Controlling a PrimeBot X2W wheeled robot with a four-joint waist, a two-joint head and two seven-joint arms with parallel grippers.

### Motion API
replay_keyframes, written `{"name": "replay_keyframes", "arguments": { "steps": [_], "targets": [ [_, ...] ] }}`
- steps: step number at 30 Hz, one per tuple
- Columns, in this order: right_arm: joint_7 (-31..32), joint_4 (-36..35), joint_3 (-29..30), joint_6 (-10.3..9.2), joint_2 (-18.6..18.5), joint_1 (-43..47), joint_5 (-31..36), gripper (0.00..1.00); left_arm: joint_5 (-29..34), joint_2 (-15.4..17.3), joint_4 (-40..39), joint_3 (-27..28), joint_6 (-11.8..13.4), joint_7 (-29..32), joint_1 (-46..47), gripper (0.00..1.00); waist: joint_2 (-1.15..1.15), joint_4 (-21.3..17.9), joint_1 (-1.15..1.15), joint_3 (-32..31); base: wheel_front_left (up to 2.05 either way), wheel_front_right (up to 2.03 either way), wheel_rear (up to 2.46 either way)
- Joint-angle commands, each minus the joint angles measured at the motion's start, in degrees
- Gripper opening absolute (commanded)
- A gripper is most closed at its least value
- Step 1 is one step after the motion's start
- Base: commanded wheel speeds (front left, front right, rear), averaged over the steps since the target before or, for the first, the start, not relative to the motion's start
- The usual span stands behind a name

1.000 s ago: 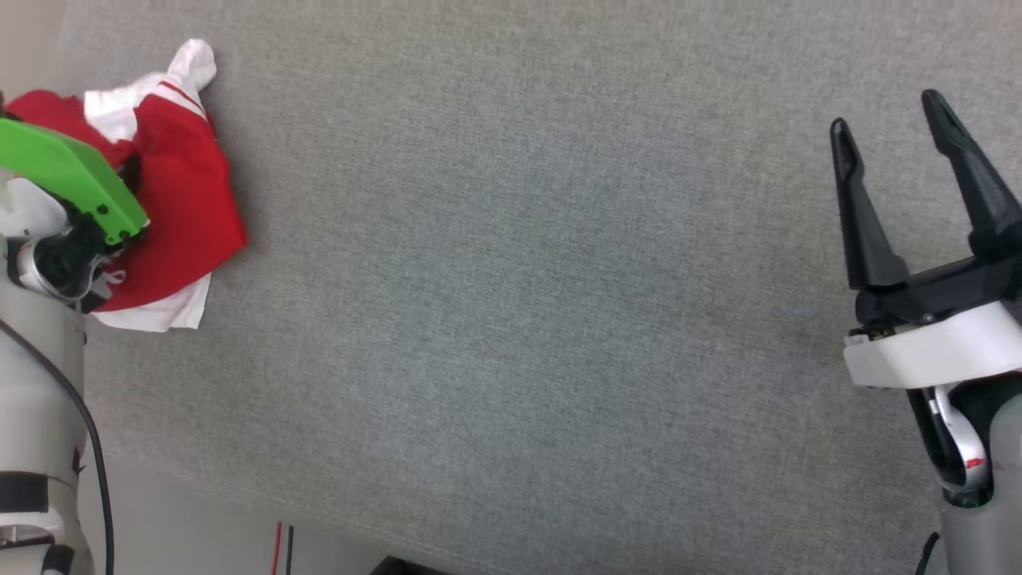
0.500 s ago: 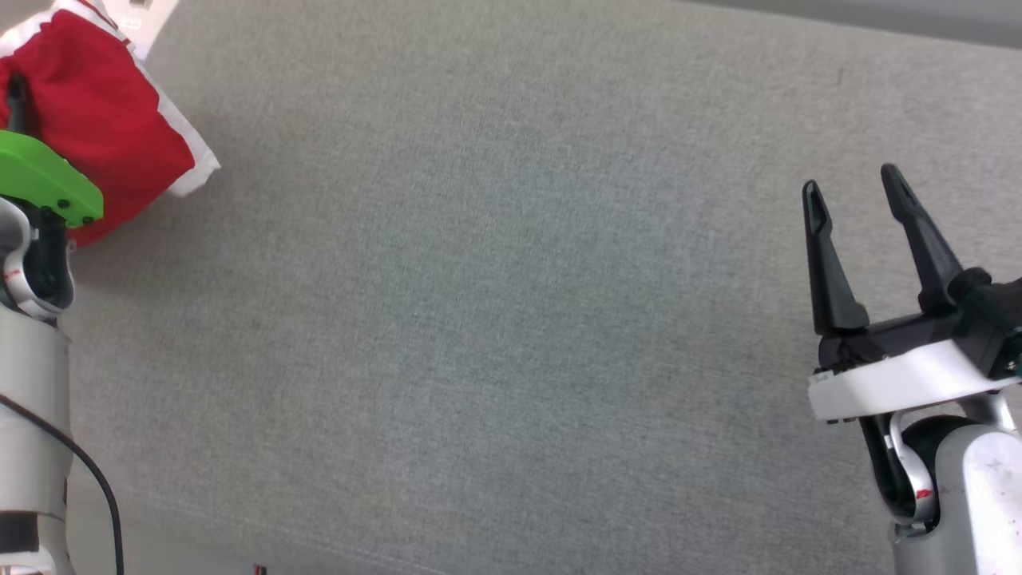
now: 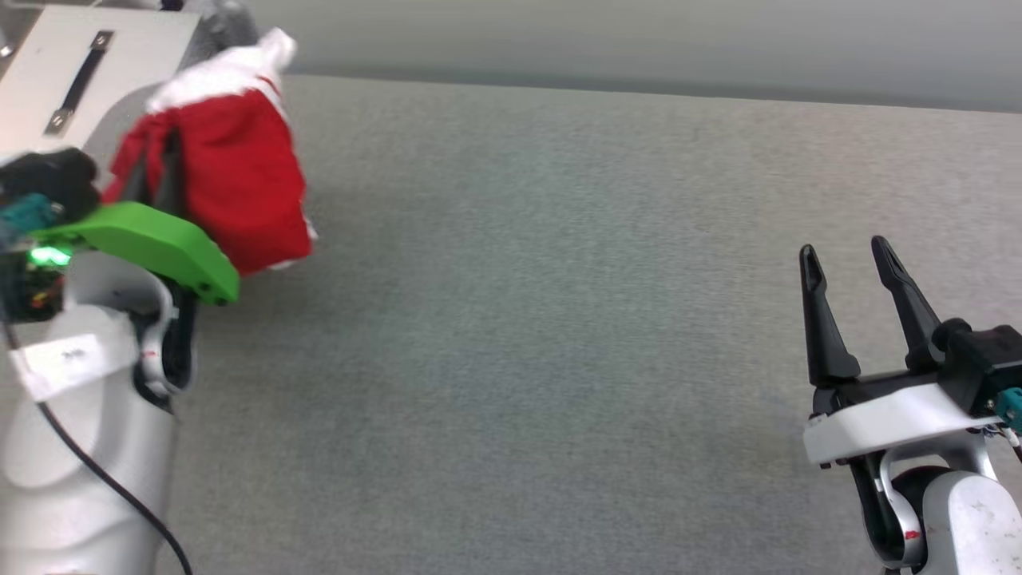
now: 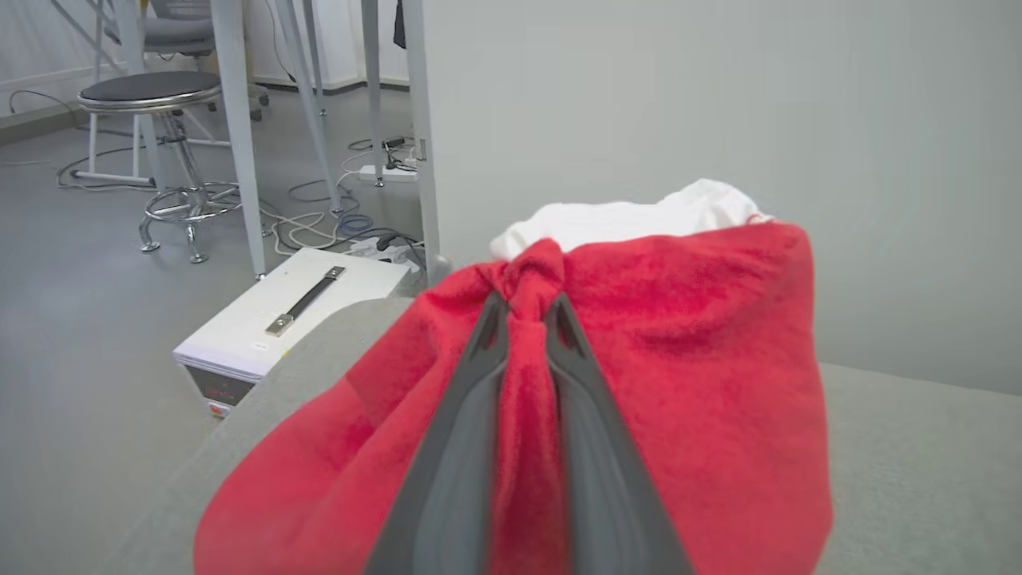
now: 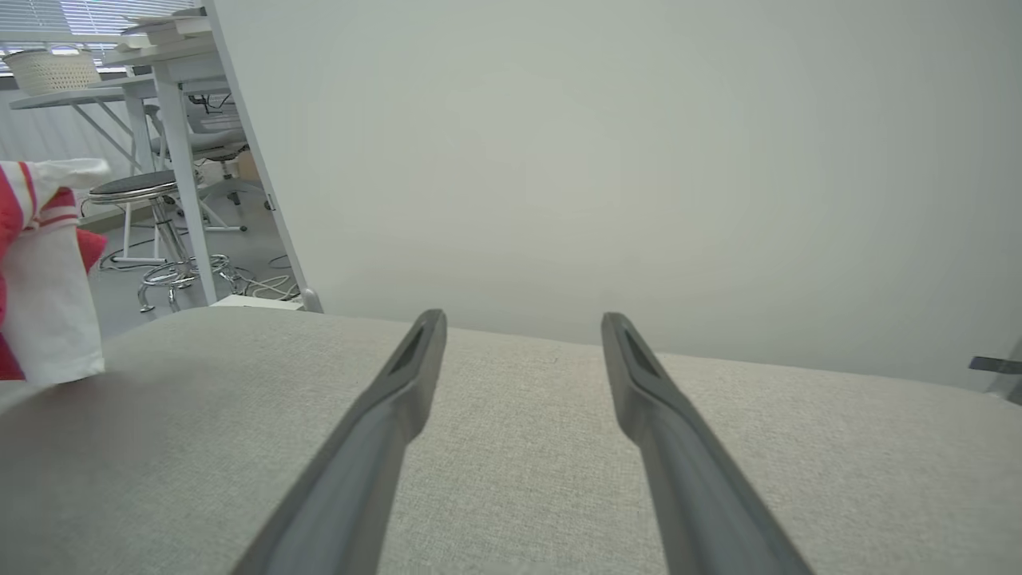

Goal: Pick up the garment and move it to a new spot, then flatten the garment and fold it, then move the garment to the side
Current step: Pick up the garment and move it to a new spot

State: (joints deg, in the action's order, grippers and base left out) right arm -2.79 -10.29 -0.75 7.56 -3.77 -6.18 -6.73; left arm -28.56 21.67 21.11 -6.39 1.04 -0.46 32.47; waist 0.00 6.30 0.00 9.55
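Over the left end of the bench (image 3: 559, 319), my left claw (image 4: 527, 307) clamps the garment (image 4: 679, 319), lifted; my right claw (image 3: 843, 249) gapes empty. Placing, flattening and folding remain.

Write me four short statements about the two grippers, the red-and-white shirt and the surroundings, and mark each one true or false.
1. The left gripper is shut on a bunched fold of the red jersey garment with white sleeves. True.
2. The right gripper holds a white sleeve. False: its jaws stand open and empty above the grey fabric-covered surface.
3. The garment lies spread flat on the surface. False: it is a bunched clump in the left gripper's grip.
4. A white box with a dark strap handle stands on the floor past the surface's edge. True.
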Motion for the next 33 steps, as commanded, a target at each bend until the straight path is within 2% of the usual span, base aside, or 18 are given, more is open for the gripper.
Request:
{"name": "replay_keyframes", "arguments": {
  "steps": [1,8,16,22,28,33],
  "targets": [
    [-0.21,0.16,0.20,-0.08,0.34,0.79,-0.12,1.00,0.66,-0.76,-1.59,-0.85,0.10,0.56,-1.40,0.00,0.00,-5.26,0.00,-2.93,0.00,0.00,0.00],
    [0.40,0.04,1.71,-0.08,0.74,2.28,-0.57,1.00,1.65,-5.34,-8.48,-7.47,-0.71,3.47,-4.49,0.00,0.00,-11.07,0.00,-2.22,0.00,0.00,0.00],
    [0.18,-0.32,2.67,-0.08,0.87,2.33,-1.49,1.00,3.45,-10.81,-10.89,-16.68,-4.12,5.89,-2.03,0.00,0.00,-16.06,0.00,1.47,0.00,0.00,0.00],
    [-0.76,-0.11,2.40,-0.08,0.88,1.18,-3.03,1.00,5.36,-14.22,-7.96,-25.13,-6.48,7.26,-1.84,0.00,0.00,-17.21,0.00,5.16,0.00,0.00,0.00],
    [-1.76,0.95,1.89,-0.08,0.89,-0.19,-3.61,1.00,6.46,-15.52,-2.98,-31.89,-7.62,5.53,-4.60,0.00,0.00,-17.21,0.00,7.25,0.00,0.00,0.00],
    [-2.24,1.73,1.60,-0.08,0.89,-0.80,-3.69,1.00,6.88,-15.88,0.30,-34.96,-7.94,3.82,-6.02,0.00,0.00,-16.46,0.00,7.54,0.00,0.00,0.00]
  ]
}}
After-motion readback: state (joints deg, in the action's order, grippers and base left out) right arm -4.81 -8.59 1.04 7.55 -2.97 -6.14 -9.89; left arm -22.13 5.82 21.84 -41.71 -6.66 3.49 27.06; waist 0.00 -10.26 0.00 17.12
